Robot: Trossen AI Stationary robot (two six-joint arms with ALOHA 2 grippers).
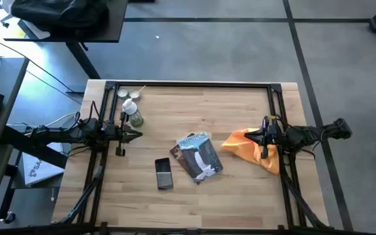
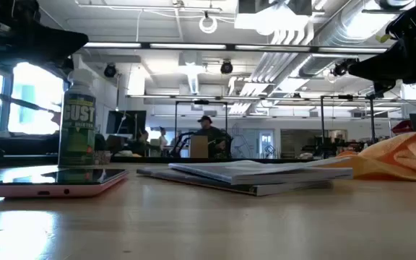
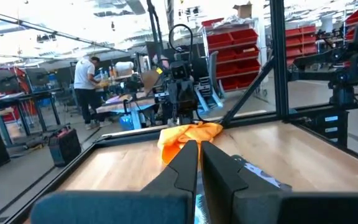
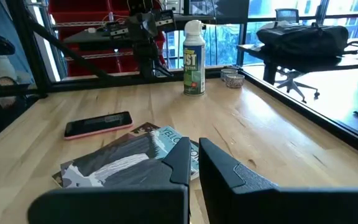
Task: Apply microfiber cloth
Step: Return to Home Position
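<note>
A pink-edged phone (image 2: 60, 182) lay flat on the wooden table (image 2: 208, 224) at the left, its dark screen facing up. Just behind it stood a spray can (image 2: 78, 123) with a green and white label. A thin printed packet (image 2: 248, 175) lay flat near the middle. At the right edge the orange microfiber cloth (image 2: 399, 157) sat in a loose, rumpled heap, with a dark part of the right arm (image 2: 403, 50) hanging above it. In the room beyond, a person (image 2: 206, 133) stood.

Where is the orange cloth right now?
In the high view, the microfiber cloth lies crumpled at right, beneath the right arm, beside the printed packet.
</note>
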